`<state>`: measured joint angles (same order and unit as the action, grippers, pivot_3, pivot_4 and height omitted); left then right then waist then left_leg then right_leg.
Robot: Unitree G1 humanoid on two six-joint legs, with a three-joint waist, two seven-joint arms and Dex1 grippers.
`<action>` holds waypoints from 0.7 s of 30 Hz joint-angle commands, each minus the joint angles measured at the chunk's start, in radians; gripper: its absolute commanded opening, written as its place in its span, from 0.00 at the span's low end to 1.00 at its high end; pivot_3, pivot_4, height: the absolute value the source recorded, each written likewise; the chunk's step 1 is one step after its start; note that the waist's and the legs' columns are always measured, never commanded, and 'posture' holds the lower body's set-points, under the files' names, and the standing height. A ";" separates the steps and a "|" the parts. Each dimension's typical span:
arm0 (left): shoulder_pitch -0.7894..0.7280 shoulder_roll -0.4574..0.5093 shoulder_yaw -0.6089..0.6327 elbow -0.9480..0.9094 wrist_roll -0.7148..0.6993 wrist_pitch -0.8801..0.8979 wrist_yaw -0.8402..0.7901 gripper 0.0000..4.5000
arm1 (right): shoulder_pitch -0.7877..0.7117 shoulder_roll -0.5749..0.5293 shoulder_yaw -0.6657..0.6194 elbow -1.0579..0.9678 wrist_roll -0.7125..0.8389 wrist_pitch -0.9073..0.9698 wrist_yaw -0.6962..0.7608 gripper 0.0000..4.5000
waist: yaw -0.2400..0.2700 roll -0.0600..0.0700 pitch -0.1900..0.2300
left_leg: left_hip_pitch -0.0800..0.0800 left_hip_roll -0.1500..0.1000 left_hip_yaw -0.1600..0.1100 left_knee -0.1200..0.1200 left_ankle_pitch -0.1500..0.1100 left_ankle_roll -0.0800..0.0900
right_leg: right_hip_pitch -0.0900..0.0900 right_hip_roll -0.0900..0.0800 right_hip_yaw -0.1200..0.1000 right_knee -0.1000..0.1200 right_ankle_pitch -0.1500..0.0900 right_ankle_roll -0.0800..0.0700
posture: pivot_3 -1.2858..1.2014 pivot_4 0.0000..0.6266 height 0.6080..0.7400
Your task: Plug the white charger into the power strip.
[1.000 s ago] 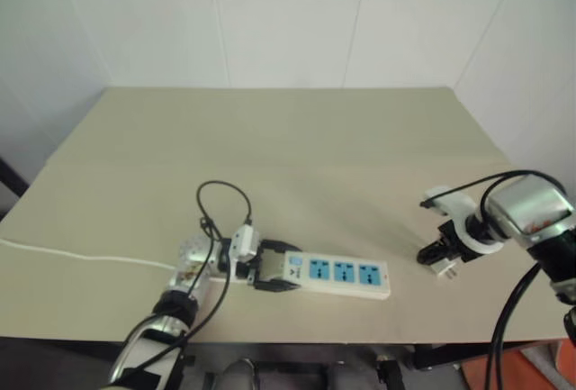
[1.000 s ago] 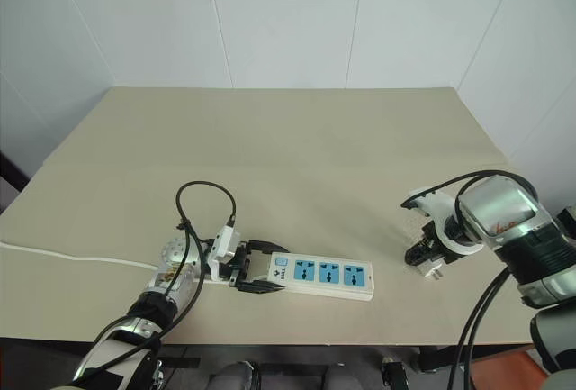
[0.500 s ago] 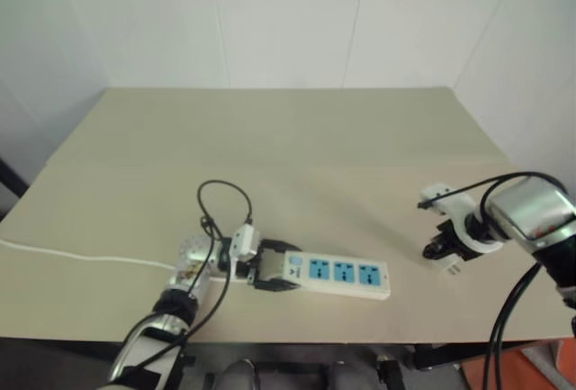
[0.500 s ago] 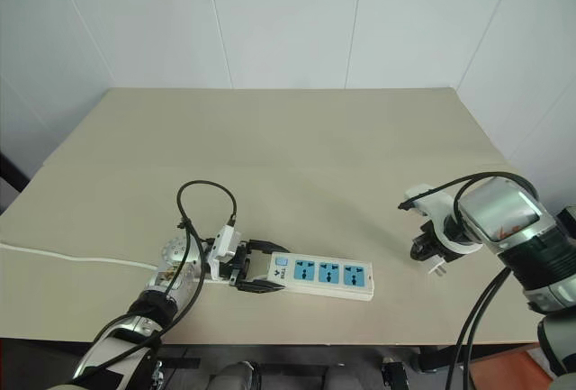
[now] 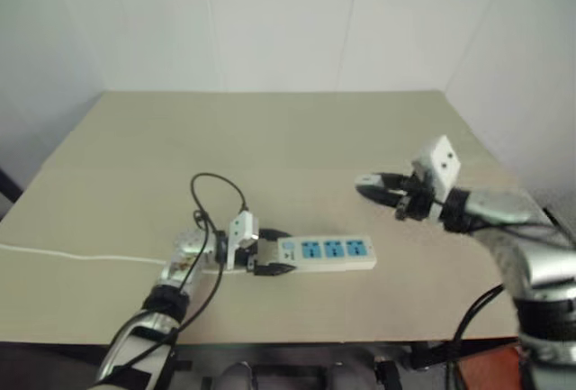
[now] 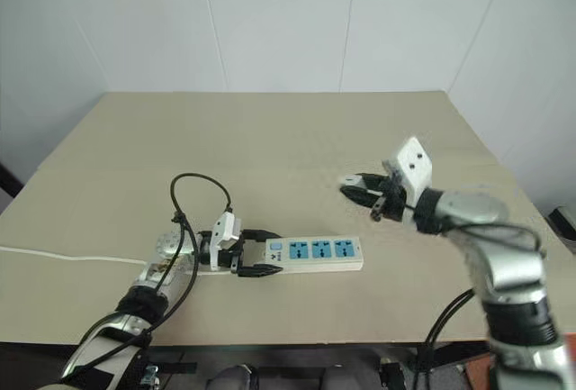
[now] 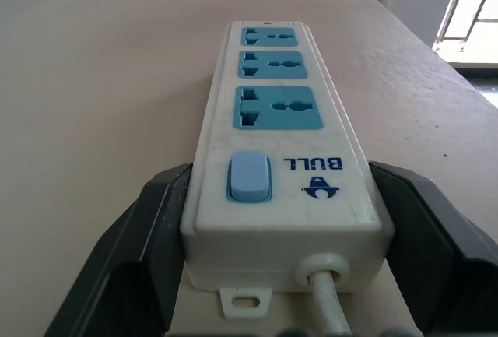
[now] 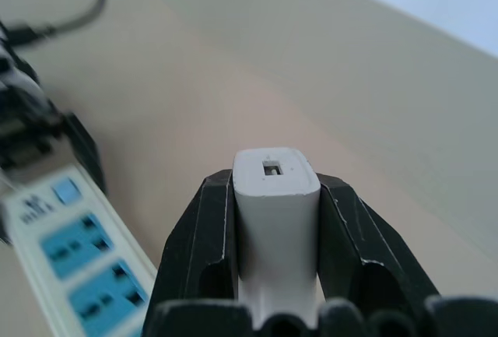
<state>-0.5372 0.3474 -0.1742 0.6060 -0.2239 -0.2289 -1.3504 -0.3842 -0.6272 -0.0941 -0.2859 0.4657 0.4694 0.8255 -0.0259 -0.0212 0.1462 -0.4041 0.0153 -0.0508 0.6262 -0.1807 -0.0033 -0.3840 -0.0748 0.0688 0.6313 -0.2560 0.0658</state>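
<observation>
My right end effector (image 8: pixel 276 220) is clenched on the charger (image 8: pixel 276 205), its two black fingers (image 8: pixel 198 236) pressed against the charger's opposite sides. The charger's small port faces toward my wrist camera. I hold it in the air above the table (image 5: pixel 270 138), behind the strip's right end and well apart from it.

The strip lies flat near the table's front edge, its three blue sockets (image 7: pixel 278 107) in a row and facing up. My left end effector (image 5: pixel 266 256) sits around the strip's switch end, its fingers (image 7: pixel 148 236) pressed against either side of the casing. The switch (image 7: pixel 249 176) lies between them, and the cord (image 5: pixel 81 257) runs off to the left across the table.
</observation>
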 commanded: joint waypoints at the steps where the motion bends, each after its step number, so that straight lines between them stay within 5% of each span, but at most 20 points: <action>1: 0.022 0.036 -0.017 -0.004 0.054 0.028 0.026 0.72 | 0.011 0.067 -0.001 0.032 0.002 -0.205 0.068 0.24 | -0.005 0.000 0.000 | 0.001 0.001 0.000 0.000 0.000 0.000 | 0.001 0.001 0.000 0.000 0.000 0.000 | 0.52 0.24 1.00; 13: 0.031 0.043 -0.029 0.005 0.045 0.005 0.003 0.72 | -0.206 0.258 0.080 0.594 0.077 -0.359 0.509 0.24 | -0.017 0.000 0.000 | 0.005 0.001 0.000 -0.001 0.000 0.000 | 0.005 0.002 0.000 -0.001 0.004 -0.007 | 0.52 0.24 1.00; 21: 0.037 0.052 -0.025 0.002 0.045 -0.001 0.003 0.72 | -0.272 0.385 0.090 0.845 0.036 -0.482 0.601 0.24 | -0.018 0.001 0.000 | 0.006 0.001 -0.001 -0.001 0.000 0.000 | 0.005 0.002 0.000 0.000 0.004 -0.007 | 0.52 0.24 1.00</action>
<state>-0.5252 0.3710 -0.1787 0.5904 -0.2248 -0.2397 -1.3464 -0.6406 -0.2474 -0.0057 0.5365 0.5122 0.0286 1.3964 -0.0440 -0.0206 0.1459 -0.3983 0.0166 -0.0517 0.6249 -0.1807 -0.0034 -0.3789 -0.0723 0.0690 0.6311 -0.2520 0.0583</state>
